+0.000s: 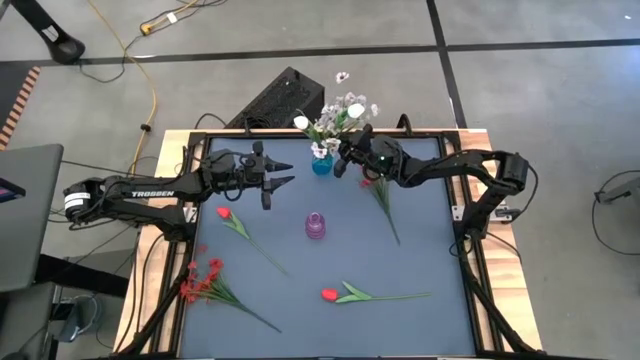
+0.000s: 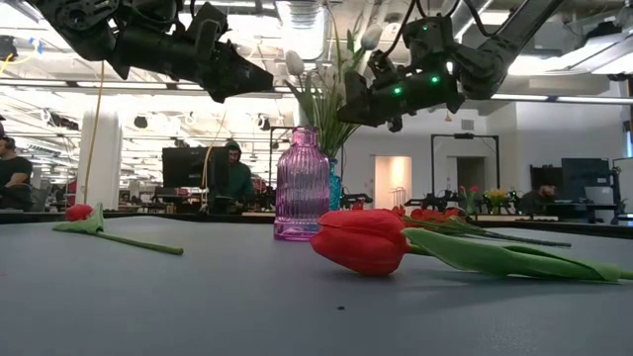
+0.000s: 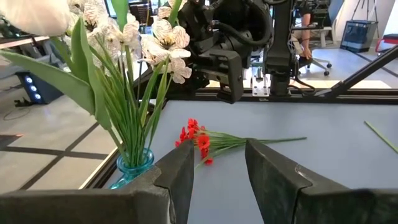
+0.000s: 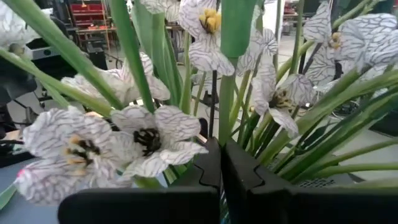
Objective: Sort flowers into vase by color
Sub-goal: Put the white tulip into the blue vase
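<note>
A blue vase (image 1: 321, 165) stands at the table's far edge and holds white flowers (image 1: 340, 112). My right gripper (image 1: 341, 160) is beside them on the right, shut among the stems (image 4: 221, 163). My left gripper (image 1: 283, 173) hovers open to the vase's left (image 3: 217, 168), touching nothing. A purple vase (image 1: 315, 226) stands mid-table with nothing in it. Lying flat on the table are a red tulip (image 1: 224, 212), a red spray (image 1: 196, 283), another red tulip (image 1: 330, 294) and a red spray (image 1: 368, 183) under the right arm. My right gripper pinches a green flower stem (image 4: 226, 115) between its two fingertips. The fingers come level from the table's right side and lie across the stem. The stem stands upright among the white blooms above the blue vase; its lower end is hidden by the fingers.
The black frame rails (image 1: 460, 215) run along the table's edges. A black case (image 1: 285, 98) sits beyond the far edge. People sit in the room behind the table (image 2: 232, 173). A red tulip lies between the purple vase and the near edge.
</note>
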